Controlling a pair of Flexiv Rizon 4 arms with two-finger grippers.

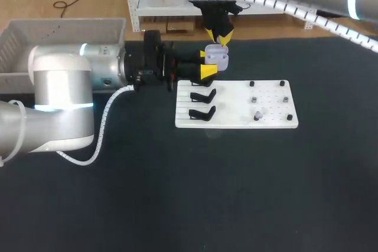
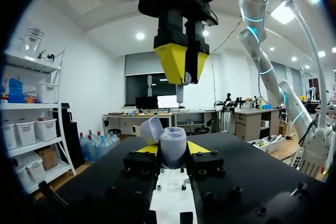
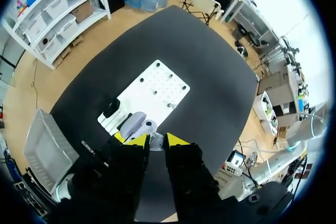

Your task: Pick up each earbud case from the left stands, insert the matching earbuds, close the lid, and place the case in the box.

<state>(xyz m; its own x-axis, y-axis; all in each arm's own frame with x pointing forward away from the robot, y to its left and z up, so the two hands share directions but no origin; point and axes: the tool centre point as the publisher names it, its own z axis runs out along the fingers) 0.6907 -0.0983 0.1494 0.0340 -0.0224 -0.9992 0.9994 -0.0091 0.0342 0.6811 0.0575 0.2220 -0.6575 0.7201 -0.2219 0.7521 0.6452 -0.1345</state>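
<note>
My left gripper [image 1: 209, 62] is shut on a lavender earbud case [image 1: 217, 54], held above the far left corner of the white board [image 1: 236, 121]. In the left wrist view the case [image 2: 173, 148] sits between the yellow tips with its lid [image 2: 150, 129] swung open. My right gripper [image 1: 220, 36] hangs directly over the case, tips pointing down. It is shut on a small white earbud [image 2: 187, 78] just above the case's opening. The right wrist view shows the right gripper [image 3: 155, 141] over the open case [image 3: 137, 124].
Three black stands [image 1: 202, 104] occupy the board's left part. Small pegs and one pale earbud [image 1: 258, 113] are on its right part. A white basket [image 1: 59, 33] stands at the table's far left, behind my left arm. Dark tabletop surrounds the board.
</note>
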